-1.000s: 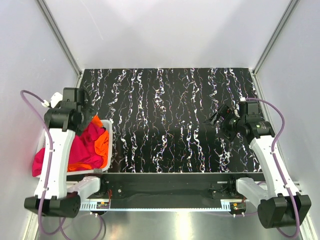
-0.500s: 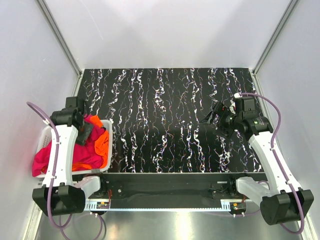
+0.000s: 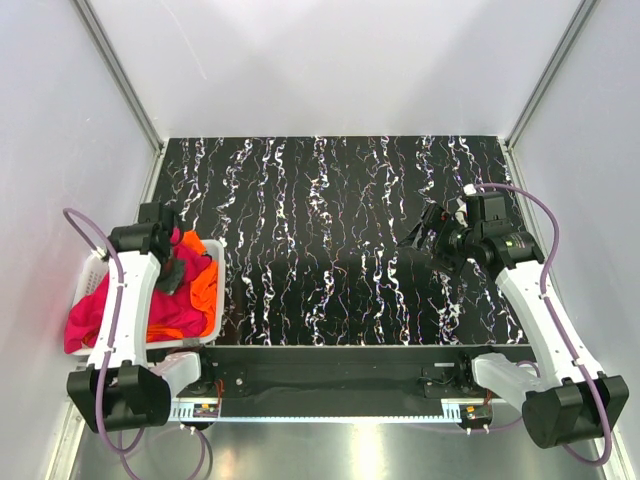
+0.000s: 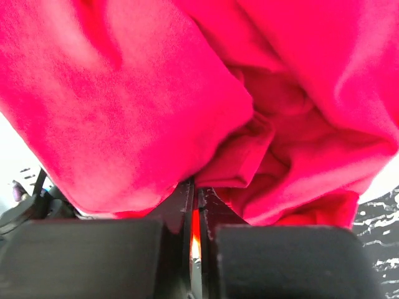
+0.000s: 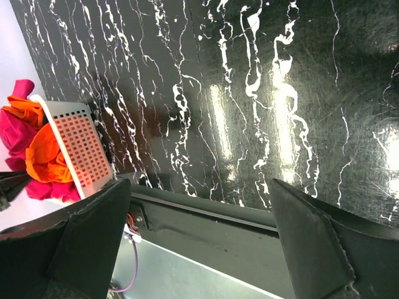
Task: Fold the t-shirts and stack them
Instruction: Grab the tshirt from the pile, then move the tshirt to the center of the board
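We are at the pick. The left gripper [image 3: 172,272] is down in the basket [image 3: 216,262], which sits at the table's [image 3: 330,190] 8 o'clock edge. In the left wrist view its jaws are pressed together on a fold of the magenta shirt [image 4: 156,93], with only a sliver of red showing between them. That shirt is heaped in the basket and spills over its 9 o'clock side, and the orange shirt [image 3: 203,282] is bunched against it on the 3 o'clock side.

To do this well, we should lift straight up first so the magenta cloth peels clear of the orange one and the basket rim. Then we carry it toward 3 o'clock, out over the table. We judge the pinch to be small, so a slow rise guards against it slipping.

The right gripper [image 3: 420,236] hangs above the table near 3 o'clock with its jaws wide apart and holding nothing, well placed to catch a hanging hem and help spread the shirt flat.
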You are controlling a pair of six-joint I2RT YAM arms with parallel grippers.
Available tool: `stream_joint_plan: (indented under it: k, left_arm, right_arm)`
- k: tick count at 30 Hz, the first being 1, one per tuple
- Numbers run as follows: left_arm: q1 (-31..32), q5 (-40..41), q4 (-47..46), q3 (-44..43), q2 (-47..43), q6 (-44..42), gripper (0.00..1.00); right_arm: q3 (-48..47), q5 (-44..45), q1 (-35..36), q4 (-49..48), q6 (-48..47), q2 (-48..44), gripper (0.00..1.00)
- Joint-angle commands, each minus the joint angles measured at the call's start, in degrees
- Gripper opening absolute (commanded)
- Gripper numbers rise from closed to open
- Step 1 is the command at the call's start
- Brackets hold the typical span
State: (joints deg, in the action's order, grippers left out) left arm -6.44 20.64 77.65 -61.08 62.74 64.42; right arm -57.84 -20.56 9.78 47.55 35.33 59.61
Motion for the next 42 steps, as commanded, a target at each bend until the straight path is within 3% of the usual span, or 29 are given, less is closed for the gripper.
stream_joint_plan:
  k: [1, 5, 9, 15, 19, 23, 24, 26, 29, 32, 33, 36, 38, 42]
  left_arm:
    - [-0.3, 3.5, 5.8, -6.7, -1.5, -2.4, 0.00]
    - [-0.3, 4.1, 10.2, -24.6, -0.7, -4.0, 0.00]
    - [-0.3, -3.6, 6.3, -38.6, -1.7, -9.8, 0.00]
    - [-0.2, -22.4, -15.9, -44.8, -7.2, -14.1, 0.00]
    - [-0.3, -35.5, -31.5, -51.8, -4.0, -14.6, 0.00]
    - [-0.2, -51.2, -44.6, -66.5, 4.2, -8.6, 0.00]
    - [-0.1, -56.9, -47.1, -69.1, 6.3, -3.2, 0.00]
    - [1.6, -61.8, -54.1, -77.5, 15.2, 4.0, 0.00]
    - [6.1, -62.7, -56.7, -84.3, 19.6, 6.8, 0.00]
    - [17.6, -59.6, -59.2, -78.9, 21.0, 6.3, 0.00]
    - [24.5, -57.1, -59.3, -77.2, 21.1, 3.7, 0.00]
    - [34.3, -53.5, -59.3, -69.2, 21.5, -0.6, 0.00]
    - [37.4, -52.3, -59.3, -63.5, 21.5, -1.5, 0.00]
    - [43.7, -53.0, -58.0, -62.2, 25.5, -2.8, 0.00]
  right_arm:
    - [-3.0, 1.0, 1.1, -0.3, -1.6, -0.1, 1.00]
    - [-3.9, 1.5, 2.5, -0.1, -2.1, 0.3, 1.00]
    - [-5.8, 1.2, 3.6, -0.1, -2.3, 0.9, 1.00]
    - [-8.2, 1.3, 3.9, 0.3, -2.5, 0.7, 1.00]
    - [-8.8, 2.2, 3.9, 0.8, -2.7, 0.1, 1.00]
    - [-8.9, 1.9, 3.9, 1.0, -2.2, 0.0, 1.00]
    - [-8.9, 1.9, 4.0, 1.0, -2.2, 0.1, 1.00]
    - [-9.0, 1.8, 3.9, 1.1, -2.0, 0.3, 1.00]
    - [-9.1, 2.1, 3.9, 1.1, -1.6, 0.6, 1.00]
    - [-10.1, 2.1, 3.9, 1.0, -1.9, 1.2, 1.00]
    - [-10.5, 2.2, 4.0, 1.1, -2.3, 1.3, 1.00]
    - [-11.7, 3.0, 4.0, 1.5, -2.7, 1.3, 1.00]
    - [-11.9, 3.8, 3.9, 1.8, -2.9, 0.5, 1.00]
    - [-11.4, 5.0, 4.0, 3.2, -3.0, -1.5, 1.00]
